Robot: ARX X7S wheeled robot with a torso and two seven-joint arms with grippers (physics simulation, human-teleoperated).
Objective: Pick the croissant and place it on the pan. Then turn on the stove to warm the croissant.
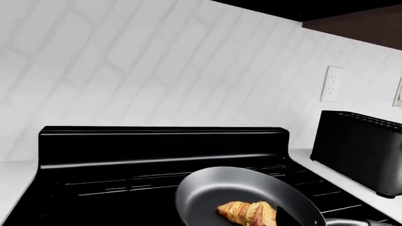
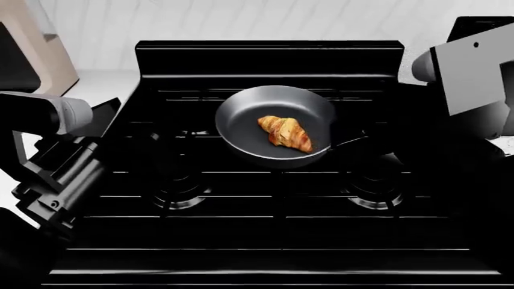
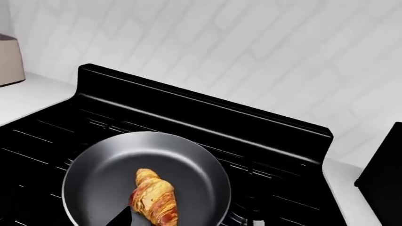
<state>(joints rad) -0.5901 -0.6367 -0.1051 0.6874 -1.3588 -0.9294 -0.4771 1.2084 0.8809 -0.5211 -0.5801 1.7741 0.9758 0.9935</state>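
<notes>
**A:** Where are your grippers?

**B:** You can't tell whether either is spread or pressed together. In the head view your left arm (image 2: pixel 56 162) sits low at the left edge of the stove (image 2: pixel 273 211) and your right arm (image 2: pixel 470 72) hangs at the far right; no fingertips show clearly in either. A dark sliver at the near edge of each wrist view may be a fingertip, nothing more.

**A:** What's around you there?

**B:** A dark toaster (image 1: pixel 361 150) stands on the white surface (image 1: pixel 339 174) right of the stove, under a wall outlet (image 1: pixel 331 84). A beige object (image 3: pixel 9 59) stands on the surface at the far left. White tiled wall (image 1: pixel 157 61) runs behind the stove's raised back panel (image 1: pixel 163 141). Nothing lies between your arms and the pan.

**A:** And the pan?

**B:** The pan (image 2: pixel 241 117) rests on the grates at the far middle of the stove, handle (image 2: pixel 349 142) pointing right. The croissant (image 2: pixel 286 133) lies inside it, right of centre, touching the pan floor.
</notes>
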